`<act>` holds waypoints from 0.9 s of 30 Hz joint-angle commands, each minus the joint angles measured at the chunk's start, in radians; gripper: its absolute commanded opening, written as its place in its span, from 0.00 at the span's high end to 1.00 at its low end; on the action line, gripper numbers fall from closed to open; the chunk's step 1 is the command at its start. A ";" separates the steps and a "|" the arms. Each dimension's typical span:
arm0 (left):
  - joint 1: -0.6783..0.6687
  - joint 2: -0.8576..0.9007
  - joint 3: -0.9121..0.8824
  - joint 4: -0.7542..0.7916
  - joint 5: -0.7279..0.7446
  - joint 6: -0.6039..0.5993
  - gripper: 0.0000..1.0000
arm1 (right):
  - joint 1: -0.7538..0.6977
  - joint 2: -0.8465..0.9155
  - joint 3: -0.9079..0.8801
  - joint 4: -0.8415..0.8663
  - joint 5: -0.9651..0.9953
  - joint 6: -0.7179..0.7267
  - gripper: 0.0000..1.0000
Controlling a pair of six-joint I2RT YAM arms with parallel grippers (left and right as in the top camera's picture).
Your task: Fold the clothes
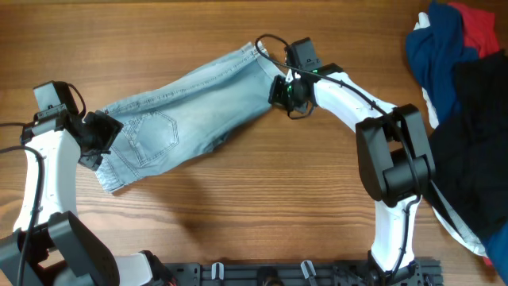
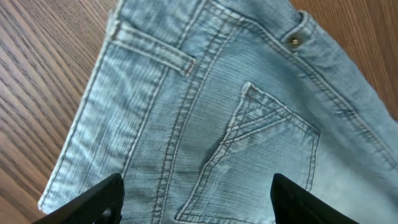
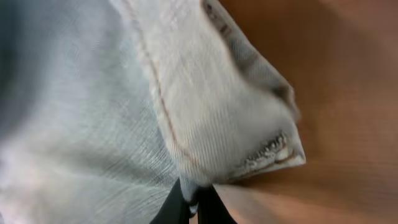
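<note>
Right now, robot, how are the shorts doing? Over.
Left gripper open over shorts. Right gripper shut on hem. Shorts flat, unfolded. Other clothes piled far right.

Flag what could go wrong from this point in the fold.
1. The right gripper is shut on what looks like only a thin edge of the denim shorts near the hem, so the cloth may slip out when lifted.
2. The left gripper hangs open over the waistband, holding nothing; lifting one end alone could drag or twist the shorts.
3. The right arm sits close to the garment pile and might snag it.
</note>
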 commanded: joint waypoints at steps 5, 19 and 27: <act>-0.003 0.011 -0.010 -0.002 -0.021 0.005 0.24 | 0.004 -0.086 -0.004 -0.379 0.349 0.016 0.96; -0.003 0.011 -0.010 -0.010 -0.020 0.009 0.23 | 0.008 -0.162 -0.005 -0.563 0.502 0.041 0.88; -0.005 0.011 -0.010 -0.001 0.042 0.036 0.25 | 0.007 -0.275 -0.004 -0.599 0.503 0.036 0.85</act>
